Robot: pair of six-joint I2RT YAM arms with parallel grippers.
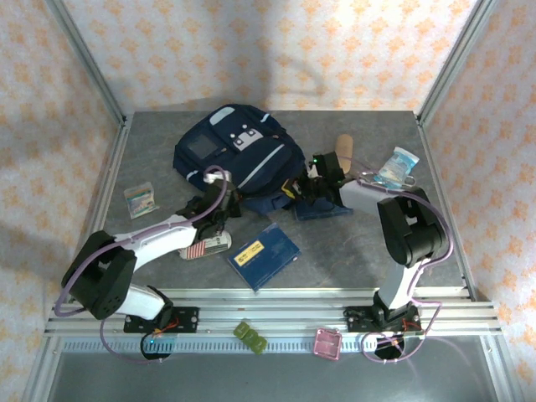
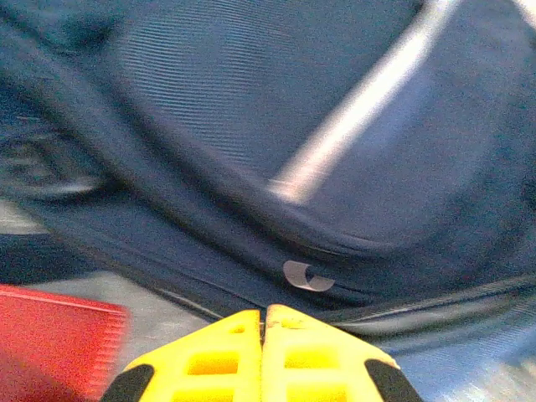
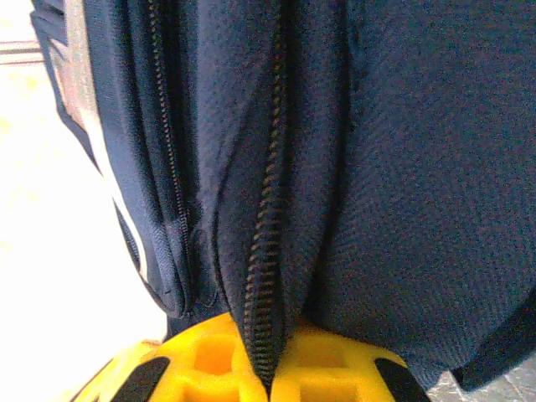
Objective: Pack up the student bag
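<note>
The student bag (image 1: 239, 155), navy blue with a pale stripe and grey patches, lies at the middle back of the table. My left gripper (image 1: 219, 205) is at its near-left edge. In the left wrist view its yellow fingertips (image 2: 264, 322) are pressed together just below a seam of the bag (image 2: 209, 100), with a small grey tab above them. My right gripper (image 1: 306, 188) is at the bag's near-right corner. The right wrist view has it (image 3: 270, 381) shut on a fold of bag fabric (image 3: 402, 167) with a zipper running down it.
A navy book with a yellow label (image 1: 264, 255) lies in front of the bag, another (image 1: 327, 209) under the right arm. A red-striped item (image 1: 205, 249) sits by the left arm. A small box (image 1: 140, 199) is at left, a clear packet (image 1: 398, 167) at right.
</note>
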